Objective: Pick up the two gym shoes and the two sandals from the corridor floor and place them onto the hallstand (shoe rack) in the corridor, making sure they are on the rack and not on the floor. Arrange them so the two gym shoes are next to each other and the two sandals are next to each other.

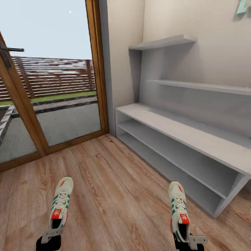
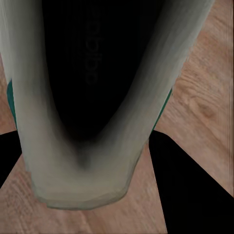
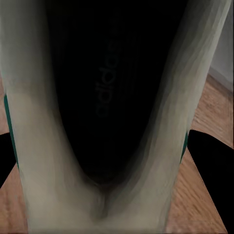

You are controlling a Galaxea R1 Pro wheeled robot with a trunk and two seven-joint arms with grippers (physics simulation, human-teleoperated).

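Two cream-white gym shoes with green stripes hang above the corridor floor [image 1: 115, 188], toes pointing away from me. My left gripper [image 1: 53, 233] is shut on the heel of the left gym shoe [image 1: 61, 200]. My right gripper [image 1: 183, 236] is shut on the heel of the right gym shoe [image 1: 178, 205]. In the left wrist view the shoe's dark opening [image 2: 92, 83] sits between black fingers [image 2: 190, 190]. The right wrist view has the other shoe [image 3: 107, 107] between black fingers [image 3: 214, 175]. The pale grey hallstand [image 1: 181, 129] stands along the right wall, its shelves bare. The sandals are out of view.
A wooden-framed glass door [image 1: 97, 69] closes off the far left, with a patio and fence outside. The hallstand's near end post [image 1: 230, 195] stands close to the right shoe. Open plank floor lies between the two shoes and the door.
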